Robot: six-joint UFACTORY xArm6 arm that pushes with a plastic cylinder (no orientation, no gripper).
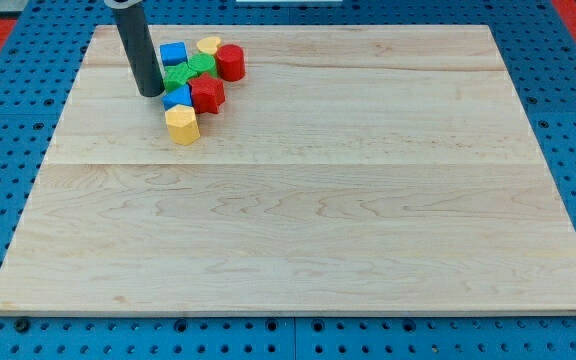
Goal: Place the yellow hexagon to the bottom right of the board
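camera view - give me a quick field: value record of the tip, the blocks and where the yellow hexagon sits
tip: my tip on the board, at the cluster's left edge
cluster: near the view's top left
yellow hexagon: lowest in the cluster, below and right of the tip
other blocks: blue cube, second blue block, green, red cylinder, second red block, second yellow block
target corner: bottom right, no blocks

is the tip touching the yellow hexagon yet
Apart. The camera view shows bare board between my tip and the yellow hexagon, which lies lower and to the view's right.
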